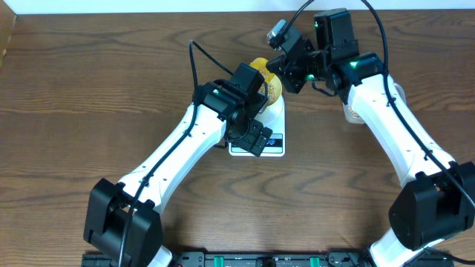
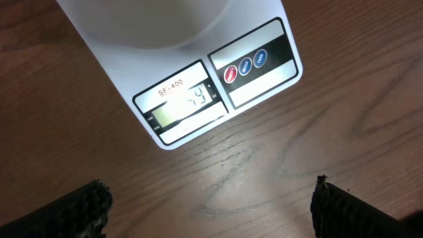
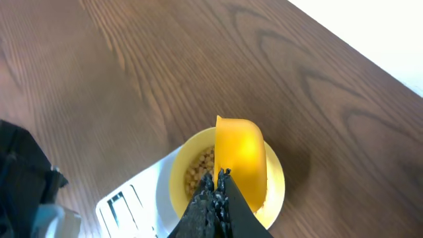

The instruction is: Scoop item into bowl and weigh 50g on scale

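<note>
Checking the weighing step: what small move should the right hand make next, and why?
Probably raise the scoop clear of the bowl so the scale can settle: the right hand holds it tipped over beans in the bowl, and the open left hand faces the display.

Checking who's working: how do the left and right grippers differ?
The left gripper is wide open and empty; the right gripper is shut on the yellow scoop. The left hangs over the table by the scale; the right is above the bowl. Both have black textured fingers.
</note>
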`<state>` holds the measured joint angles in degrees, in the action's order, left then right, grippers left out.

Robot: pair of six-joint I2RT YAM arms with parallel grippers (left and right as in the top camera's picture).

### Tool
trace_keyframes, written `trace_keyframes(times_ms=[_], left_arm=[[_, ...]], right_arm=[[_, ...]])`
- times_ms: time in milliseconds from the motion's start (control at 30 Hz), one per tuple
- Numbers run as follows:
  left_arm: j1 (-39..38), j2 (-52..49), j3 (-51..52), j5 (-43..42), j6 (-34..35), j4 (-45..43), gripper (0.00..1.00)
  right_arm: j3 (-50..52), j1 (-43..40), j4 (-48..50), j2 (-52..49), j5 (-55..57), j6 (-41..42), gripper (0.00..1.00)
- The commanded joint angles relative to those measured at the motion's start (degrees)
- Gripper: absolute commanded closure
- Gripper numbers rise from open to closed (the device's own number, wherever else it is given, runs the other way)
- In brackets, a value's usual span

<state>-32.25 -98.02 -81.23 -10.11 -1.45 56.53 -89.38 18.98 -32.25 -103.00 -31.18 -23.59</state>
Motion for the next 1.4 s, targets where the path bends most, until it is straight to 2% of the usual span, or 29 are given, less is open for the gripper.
trace_keyframes(times_ms=[0,400,867,1233,1367], left_arm=[[0.17,-0.46,0.24,0.74,0.24,0.11,0.02],[0.17,-0.46,0.24,0.72,0.22,0.11,0.02],[0.17,-0.46,0.22,0.74,0.22,0.11,0.02],[0.17,-0.46,0.24,0.72,0.22,0.09,0.02],[0.17,-0.46,0.24,0.74,0.22,0.11,0.02]], right_arm=[[0.26,0.26,-0.98,0.76,0.22,-6.51,0.99],[0.26,0.26,-4.17,0.74,0.20,-16.02,0.99],[0.26,0.24,-3.43,0.72,0.22,-16.74,0.99],[0.26,0.17,4.48,0.70,2.54,-5.38,0.99],[0.26,0.17,8.04,0.70,4.63,-5.14,0.99]])
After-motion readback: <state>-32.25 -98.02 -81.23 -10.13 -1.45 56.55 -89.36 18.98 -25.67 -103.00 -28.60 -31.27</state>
